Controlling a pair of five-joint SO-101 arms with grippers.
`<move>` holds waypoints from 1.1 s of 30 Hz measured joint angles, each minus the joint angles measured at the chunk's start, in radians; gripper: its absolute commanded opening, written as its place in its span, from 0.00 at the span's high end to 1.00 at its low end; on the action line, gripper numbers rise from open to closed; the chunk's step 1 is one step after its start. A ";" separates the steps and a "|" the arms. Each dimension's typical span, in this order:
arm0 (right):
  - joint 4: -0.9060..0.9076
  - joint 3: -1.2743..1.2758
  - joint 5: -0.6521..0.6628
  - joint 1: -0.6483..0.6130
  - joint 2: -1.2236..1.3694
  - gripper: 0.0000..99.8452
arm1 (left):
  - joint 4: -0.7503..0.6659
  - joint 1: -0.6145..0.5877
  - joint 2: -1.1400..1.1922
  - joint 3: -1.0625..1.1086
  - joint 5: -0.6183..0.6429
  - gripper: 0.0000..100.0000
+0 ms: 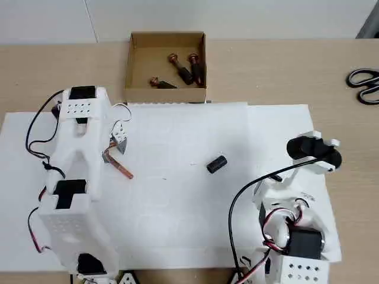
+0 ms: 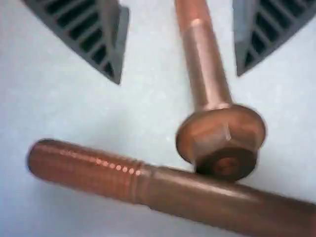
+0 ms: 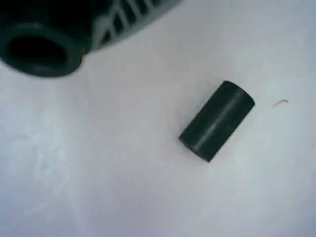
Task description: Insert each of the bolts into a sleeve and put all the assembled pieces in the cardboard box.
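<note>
Two copper bolts lie crossed on the white sheet. One bolt (image 2: 210, 79) has its shank between the spread fingers (image 2: 98, 34) of my left gripper (image 2: 178, 74), which is open. Its flanged head rests against the other bolt (image 2: 148, 182). From above, the bolts (image 1: 118, 164) sit just under the left gripper (image 1: 117, 142). My right gripper (image 1: 317, 155) is shut on a black sleeve (image 1: 301, 146) (image 3: 39, 44), held above the sheet at the right. A second black sleeve (image 1: 217, 164) (image 3: 217, 121) lies loose mid-sheet. The cardboard box (image 1: 135, 65) at the back holds three bolt-in-sleeve pieces (image 1: 186, 68).
A white sheet (image 1: 177, 225) covers the table in front of the box. Black scissors (image 1: 364, 83) lie on the bare wood at the far right. A black cable (image 1: 237, 207) loops from the right arm's base.
</note>
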 measured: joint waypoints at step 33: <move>0.000 0.000 0.000 0.000 0.000 1.00 | -0.021 -0.032 0.032 0.012 -0.031 0.87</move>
